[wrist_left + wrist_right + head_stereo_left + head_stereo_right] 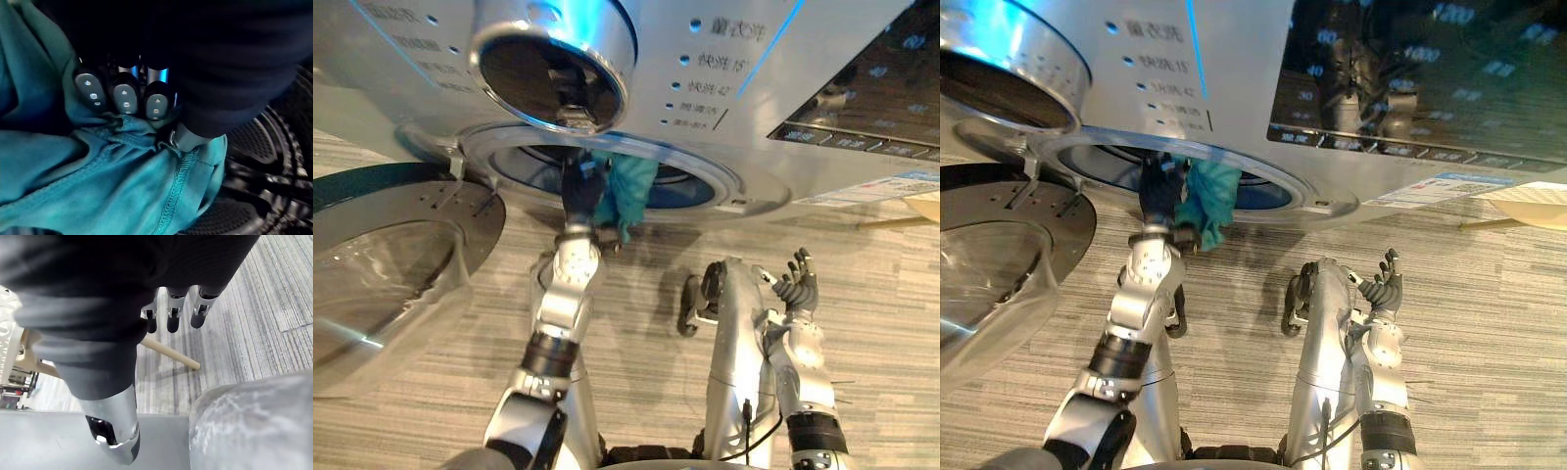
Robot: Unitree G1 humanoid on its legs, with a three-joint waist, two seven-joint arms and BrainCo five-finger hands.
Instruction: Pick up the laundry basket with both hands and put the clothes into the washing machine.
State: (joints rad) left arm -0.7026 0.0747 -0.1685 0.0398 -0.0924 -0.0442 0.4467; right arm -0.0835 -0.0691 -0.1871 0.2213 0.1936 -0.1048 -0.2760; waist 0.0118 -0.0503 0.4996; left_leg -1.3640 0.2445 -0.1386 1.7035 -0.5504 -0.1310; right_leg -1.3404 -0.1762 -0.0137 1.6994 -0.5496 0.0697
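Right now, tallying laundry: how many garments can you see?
1: a teal garment at the washing machine opening, gripped by the left robot hand; others may lie hidden inside.

Left arm stretched forward, left hand [579, 193] curled tight on a teal cloth [632, 182] — right arm bent at the elbow, right hand [800, 284] raised upright, fingers loose and spread.

Both head eyes look steeply down, a slight sidestep apart, sharing the silver washing machine's round open port [695, 186] and the grey striped plank floor [646, 323]. The left wrist camera sits pressed close to crumpled teal cloth [98, 186]. The right wrist camera looks past its right hand [174, 318] to that floor.
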